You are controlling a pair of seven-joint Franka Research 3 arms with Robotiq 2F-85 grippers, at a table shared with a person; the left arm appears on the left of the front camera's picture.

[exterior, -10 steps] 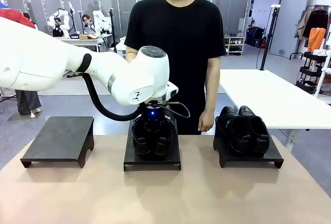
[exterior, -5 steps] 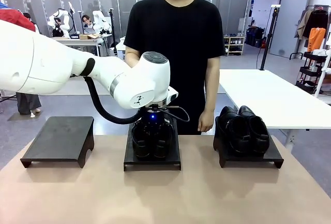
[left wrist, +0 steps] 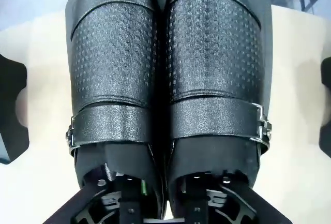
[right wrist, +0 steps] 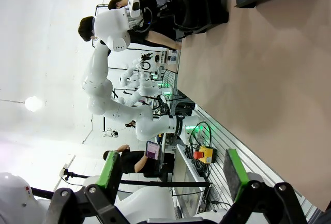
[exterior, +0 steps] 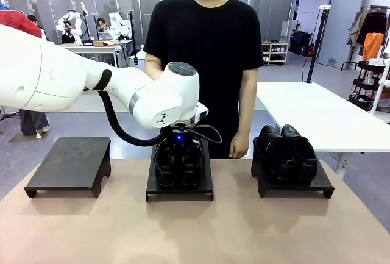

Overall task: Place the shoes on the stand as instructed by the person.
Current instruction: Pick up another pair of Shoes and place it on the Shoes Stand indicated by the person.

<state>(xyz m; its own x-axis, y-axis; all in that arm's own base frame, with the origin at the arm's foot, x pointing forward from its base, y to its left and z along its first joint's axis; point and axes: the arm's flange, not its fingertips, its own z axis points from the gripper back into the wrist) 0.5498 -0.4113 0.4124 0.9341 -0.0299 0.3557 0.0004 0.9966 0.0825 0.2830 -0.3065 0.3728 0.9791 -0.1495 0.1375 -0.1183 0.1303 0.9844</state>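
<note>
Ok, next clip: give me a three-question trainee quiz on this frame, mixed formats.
1. True or false: the buckled pair sits on the middle stand.
2. Multiple choice: which stand has no shoes on it? A) the left stand B) the middle stand C) the right stand
3. Short answer: in the left wrist view, where are the left gripper's fingers relative to the buckled pair?

Key:
1. True.
2. A; the plain pair is on the right stand.
3. One finger reaches down into the opening of each shoe, beside the inner walls where the two shoes meet.
</note>
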